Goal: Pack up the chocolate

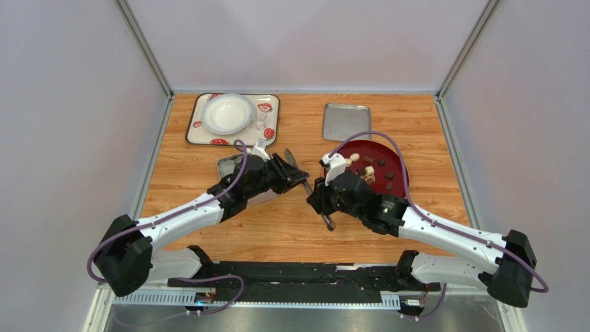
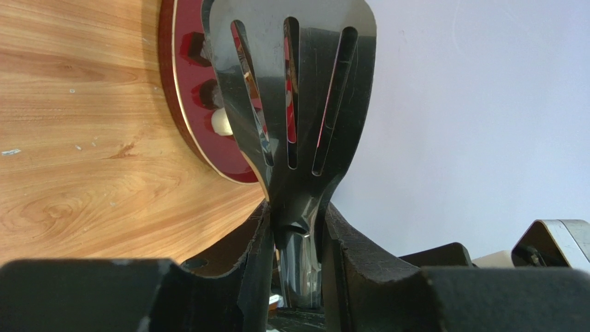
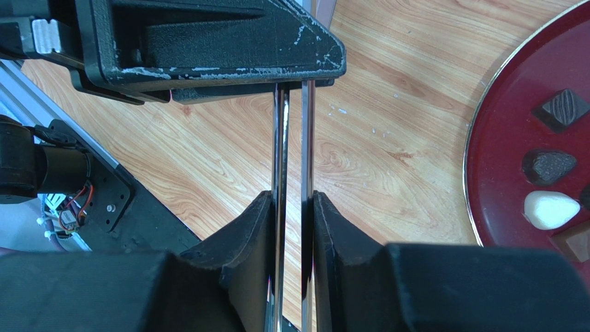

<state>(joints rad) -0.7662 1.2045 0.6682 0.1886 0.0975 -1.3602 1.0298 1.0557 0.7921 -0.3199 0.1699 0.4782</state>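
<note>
The chocolate [image 1: 390, 176] lies on the red plate [image 1: 367, 149], dark pieces with a cream one among them. Just left of the plate, both arms share one pair of tongs [image 1: 329, 222]. The left gripper [image 2: 298, 228] pinches them below the slotted head, which points toward the plate. The right gripper [image 3: 291, 207] squeezes their two metal arms, further from the plate.

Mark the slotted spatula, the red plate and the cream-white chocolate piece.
slotted spatula [image 2: 315, 83], left wrist view, blade between two slots.
red plate [image 3: 498, 138], right wrist view, bare floor inside rim.
cream-white chocolate [image 3: 550, 209], right wrist view, its middle.
</note>
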